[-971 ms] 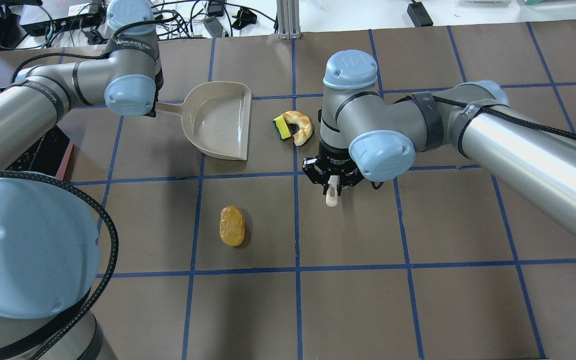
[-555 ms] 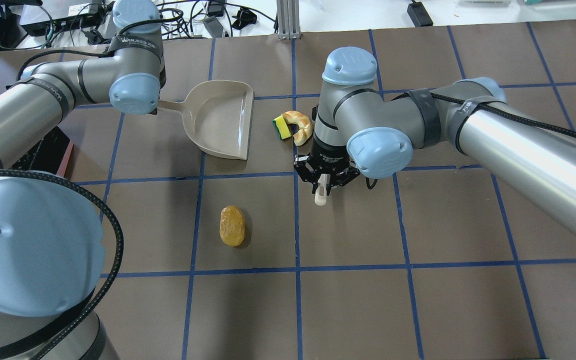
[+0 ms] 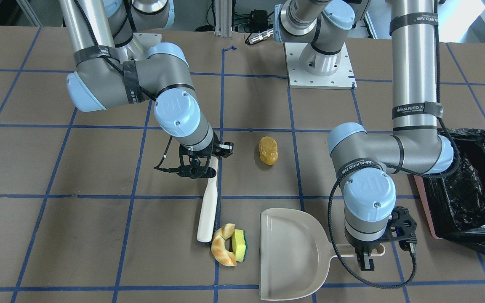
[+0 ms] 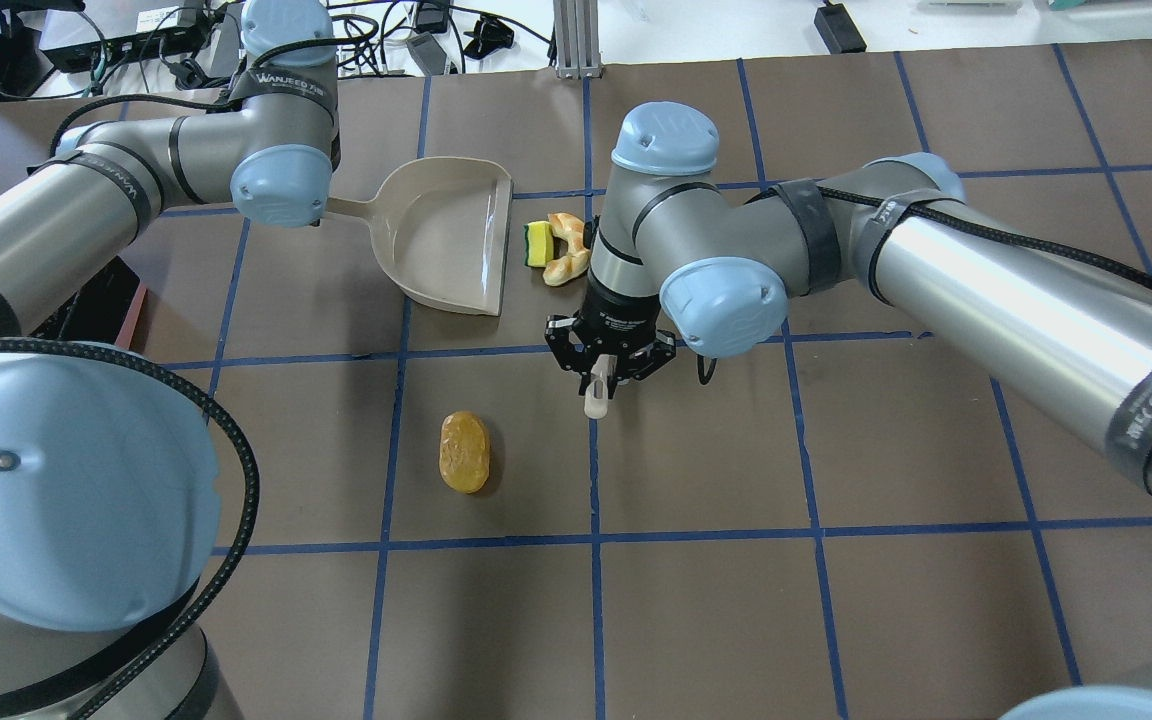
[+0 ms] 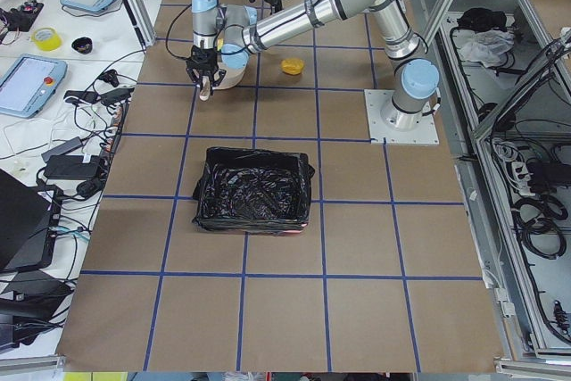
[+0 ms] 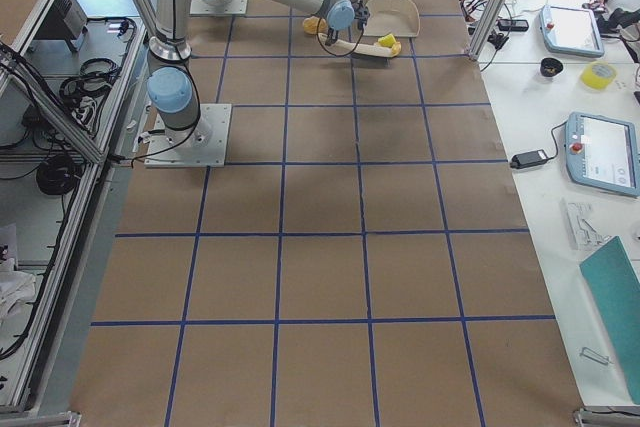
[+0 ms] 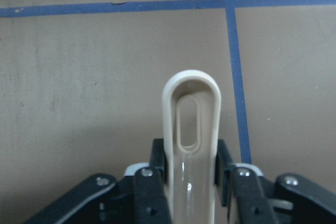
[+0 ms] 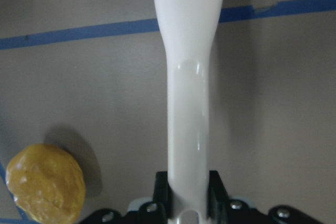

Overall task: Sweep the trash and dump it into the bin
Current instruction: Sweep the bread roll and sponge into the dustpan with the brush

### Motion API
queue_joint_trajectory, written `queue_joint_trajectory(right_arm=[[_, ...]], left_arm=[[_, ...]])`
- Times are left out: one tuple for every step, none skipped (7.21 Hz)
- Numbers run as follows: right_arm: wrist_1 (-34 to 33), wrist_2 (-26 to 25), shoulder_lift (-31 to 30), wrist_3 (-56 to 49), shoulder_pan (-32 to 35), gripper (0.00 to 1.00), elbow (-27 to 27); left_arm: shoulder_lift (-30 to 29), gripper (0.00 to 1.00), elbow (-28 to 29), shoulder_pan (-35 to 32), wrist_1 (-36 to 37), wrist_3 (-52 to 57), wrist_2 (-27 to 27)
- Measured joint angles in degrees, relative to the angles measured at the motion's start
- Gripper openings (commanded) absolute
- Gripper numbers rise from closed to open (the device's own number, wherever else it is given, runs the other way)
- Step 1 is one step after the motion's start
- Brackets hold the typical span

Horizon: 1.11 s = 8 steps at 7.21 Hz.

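Three trash: pastry (image 3: 223, 251), sponge (image 3: 239, 245), lump (image 3: 268, 150) | one bin (image 3: 440, 198) | left gripper (image 3: 366, 257) clamps dustpan (image 3: 291, 252) | right gripper (image 3: 208, 163) clamps brush (image 3: 207, 204)

Right gripper (image 4: 599, 380), clamped on brush (image 3: 207, 202) handle, shifts toward robot's left; handle tip now over vertical blue grid line it sat right of a second ago. Right elbow and wrist swing same way. Sponge (image 4: 537, 243) and croissant (image 4: 568, 252) slide left with it, brush head up against croissant. Sponge now just beside dustpan (image 4: 451, 240) lip, gap far narrower. Dustpan edges slightly right and away from robot, left arm's wrist moving with it.
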Motion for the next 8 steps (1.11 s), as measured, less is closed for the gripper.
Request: queue_joint_trajectory(right_arm=[[-0.05, 2.24, 1.38, 0.02, 1.96, 0.00, -1.75], [-0.12, 4.50, 3.13, 0.05, 4.02, 0.00, -3.75], [-0.20, 6.23, 5.19, 0.40, 6.08, 0.00, -6.31], [-0.24, 7.14, 7.15, 1.32, 8.11, 0.00, -9.18], [-0.03, 7.50, 8.37, 2.29, 9.57, 0.00, -11.46], [1.29, 7.39, 8.44, 2.82, 10.02, 0.00, -12.70], [4.96, 7.04, 7.22, 3.00, 9.46, 0.00, -13.19], [10.74, 6.66, 5.03, 2.76, 7.45, 0.00, -13.34]], left_arm=[[-0.08, 0.00, 0.06, -0.02, 0.00, -0.06, 0.02], [-0.14, 0.00, 0.09, -0.04, 0.02, -0.09, 0.02], [-0.16, 0.00, 0.11, -0.05, 0.06, -0.09, 0.03], [-0.21, 0.00, 0.11, -0.05, 0.08, -0.06, 0.03], [-0.24, 0.00, 0.11, -0.05, 0.08, -0.04, 0.02], [-0.25, 0.00, 0.12, -0.05, 0.09, -0.03, 0.02], [-0.27, 0.00, 0.12, -0.05, 0.09, -0.02, 0.00], [-0.27, 0.00, 0.12, -0.05, 0.09, -0.02, -0.03]])
